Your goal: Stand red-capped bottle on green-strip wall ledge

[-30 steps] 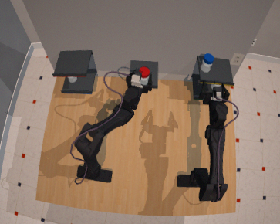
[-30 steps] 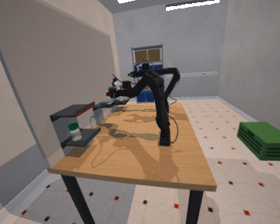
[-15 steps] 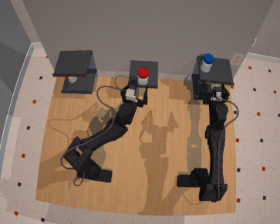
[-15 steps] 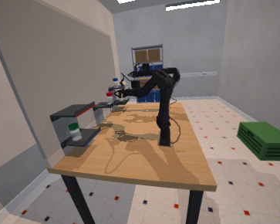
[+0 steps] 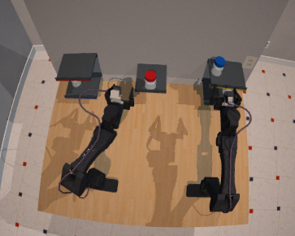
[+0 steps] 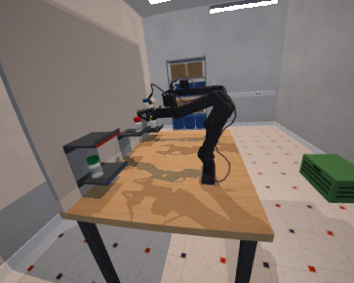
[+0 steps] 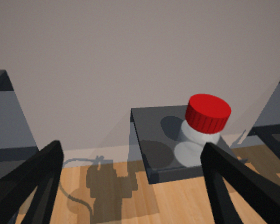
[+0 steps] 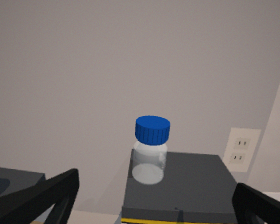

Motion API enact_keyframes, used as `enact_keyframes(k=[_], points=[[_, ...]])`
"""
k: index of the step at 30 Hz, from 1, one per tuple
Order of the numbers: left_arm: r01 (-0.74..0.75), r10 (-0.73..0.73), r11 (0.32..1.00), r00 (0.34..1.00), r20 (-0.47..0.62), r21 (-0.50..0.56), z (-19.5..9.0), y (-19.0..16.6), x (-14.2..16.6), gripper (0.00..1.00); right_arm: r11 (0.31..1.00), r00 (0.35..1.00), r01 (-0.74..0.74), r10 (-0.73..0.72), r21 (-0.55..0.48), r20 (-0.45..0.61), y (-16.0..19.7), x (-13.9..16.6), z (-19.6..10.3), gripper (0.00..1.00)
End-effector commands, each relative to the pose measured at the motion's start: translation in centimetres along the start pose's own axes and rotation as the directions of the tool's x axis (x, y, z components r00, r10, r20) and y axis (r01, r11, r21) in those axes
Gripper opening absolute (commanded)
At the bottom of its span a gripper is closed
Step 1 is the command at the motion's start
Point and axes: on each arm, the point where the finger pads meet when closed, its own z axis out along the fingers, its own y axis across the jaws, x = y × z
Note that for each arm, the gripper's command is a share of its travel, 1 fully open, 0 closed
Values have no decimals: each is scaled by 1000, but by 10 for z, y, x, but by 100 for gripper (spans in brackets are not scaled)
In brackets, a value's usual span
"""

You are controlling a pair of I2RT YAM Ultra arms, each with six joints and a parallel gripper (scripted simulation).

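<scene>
The red-capped bottle (image 5: 150, 80) (image 6: 137, 125) (image 7: 207, 117) stands upright on the middle ledge (image 5: 140, 72) (image 7: 143, 132); no label strip colour is readable there. My left gripper (image 5: 123, 90) (image 7: 134, 149) is open and empty, to the left of that bottle and ledge. My right gripper (image 5: 226, 90) (image 8: 156, 185) is open and empty in front of the right-hand shelf unit. A blue-capped bottle (image 5: 218, 67) (image 8: 150, 150) stands on its upper ledge (image 5: 234, 75) (image 8: 191, 187), which has a yellow strip. The green strip cannot be made out clearly.
The left-hand unit has a red-strip upper ledge (image 5: 77, 65) (image 6: 91, 141) and a blue-strip lower ledge (image 5: 84, 91) (image 6: 110, 173). A green-capped bottle (image 6: 96, 168) stands on the lower one. The right-hand lower ledge (image 7: 276, 142) is mostly hidden under the upper one.
</scene>
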Motion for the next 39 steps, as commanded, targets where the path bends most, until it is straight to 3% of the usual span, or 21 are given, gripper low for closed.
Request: enact_keyframes(k=[1, 13, 22, 29, 34, 36, 39], points=[[-11, 12, 999, 1000, -25, 48, -9, 13, -23, 89, 1000, 1000, 1, -1, 3, 15, 0, -8, 0, 100], [-6, 7, 998, 1000, 27, -59, -29, 92, -77, 89, 1000, 1000, 1, -1, 3, 15, 0, -8, 0, 100], [-4, 7, 995, 999, 35, -99, -32, 106, -84, 89, 1000, 1000, 1, -1, 16, 1, -2, -4, 0, 100], [-19, 13, 998, 993, -121, -54, -47, 75, -64, 89, 998, 998, -12, 16, 69, -55, 12, 14, 2, 100], [-45, 62, 995, 976, -210, 85, -96, 22, -79, 89, 999, 991, -34, 37, 27, -130, 76, 37, 5, 100], [-45, 62, 995, 976, -210, 85, -96, 22, -79, 89, 999, 991, -34, 37, 27, -130, 76, 37, 5, 100], [-66, 107, 982, 967, -230, 179, -133, 0, -91, 89, 999, 981, -43, 36, -33, -192, 128, 58, 5, 100]])
